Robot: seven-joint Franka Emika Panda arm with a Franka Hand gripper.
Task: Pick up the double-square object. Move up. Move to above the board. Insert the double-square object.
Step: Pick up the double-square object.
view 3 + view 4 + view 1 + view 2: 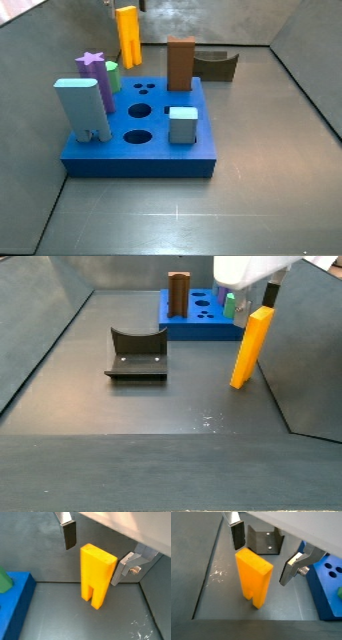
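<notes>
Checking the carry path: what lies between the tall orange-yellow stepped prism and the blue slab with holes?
Only bare grey floor, in a side view: double-square object, board. The gripper sits above the prism.

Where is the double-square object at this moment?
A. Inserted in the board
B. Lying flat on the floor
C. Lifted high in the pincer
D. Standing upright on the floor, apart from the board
D: the double-square object stands upright on the floor, away from the board, under the open pincer.

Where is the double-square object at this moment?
The double-square object stands upright on the floor near the wall in a side view, apart from the board. In a wrist view the open end effector straddles its top, not yet gripping.
</notes>
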